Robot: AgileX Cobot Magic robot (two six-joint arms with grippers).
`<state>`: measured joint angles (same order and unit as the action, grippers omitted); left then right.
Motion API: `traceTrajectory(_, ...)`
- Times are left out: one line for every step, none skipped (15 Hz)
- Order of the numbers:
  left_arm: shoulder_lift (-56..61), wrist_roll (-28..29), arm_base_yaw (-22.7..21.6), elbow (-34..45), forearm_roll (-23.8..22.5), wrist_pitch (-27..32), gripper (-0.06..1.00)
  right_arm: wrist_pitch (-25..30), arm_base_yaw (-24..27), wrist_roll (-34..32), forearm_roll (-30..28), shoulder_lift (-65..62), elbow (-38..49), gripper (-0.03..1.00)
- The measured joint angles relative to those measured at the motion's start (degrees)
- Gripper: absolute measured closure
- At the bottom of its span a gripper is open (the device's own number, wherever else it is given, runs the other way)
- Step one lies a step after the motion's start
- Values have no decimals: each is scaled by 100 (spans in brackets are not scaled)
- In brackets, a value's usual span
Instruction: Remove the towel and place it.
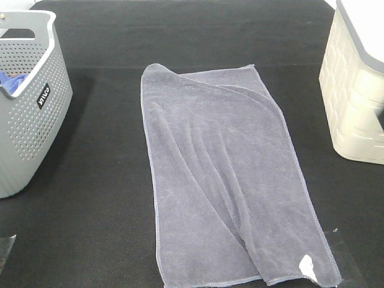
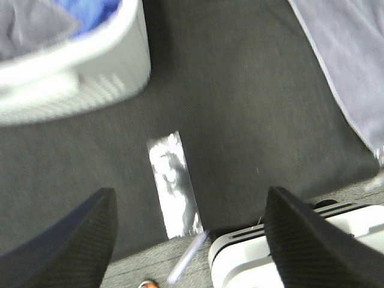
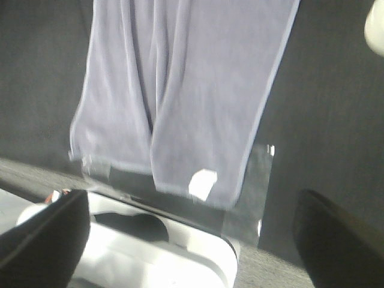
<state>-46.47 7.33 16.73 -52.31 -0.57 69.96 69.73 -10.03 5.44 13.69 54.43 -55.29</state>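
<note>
Lying spread lengthwise down the middle of the black table (image 1: 102, 180), the towel (image 1: 222, 174) is looking already laid out, its far end folded over and its white tag (image 1: 308, 266) at the near right corner; I judge the placing nearly done. A grey perforated basket (image 1: 30, 114) holding a blue cloth (image 1: 8, 81) is standing far left, a cream bin (image 1: 354, 102) far right. Both arms are hanging back beyond the near edge. The left gripper (image 2: 189, 231) is hovering with jaws spread and empty over a tape strip (image 2: 174, 186); the right gripper (image 3: 192, 234) is gaping wide, holding nothing, near the tag corner.
</note>
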Motion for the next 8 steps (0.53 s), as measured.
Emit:
traceTrajectory(573,0,0,372,17,6,28,6,0,11,-86,-464,372,11)
traceTrajectory(1152,0,0,653,17,11,28,11,0,11,-206,-877,653,11)
traceTrajectory(1713,-23,0,911,17,11,28,11,0,17,-327,-1306,894,11)
traceTrajectory(2189,-103,0,1117,17,11,28,11,0,29,-458,-1793,1140,11)
traceTrajectory(2630,-189,0,1272,17,17,28,17,0,29,-556,-2229,1381,11)
traceTrajectory(3042,-304,0,1398,17,17,28,17,0,34,-619,-2693,1593,11)
traceTrajectory(3455,-430,0,1524,57,17,28,17,0,34,-642,-3088,1811,11)
traceTrajectory(3810,-584,0,1650,57,17,28,17,0,40,-642,-3449,2051,11)
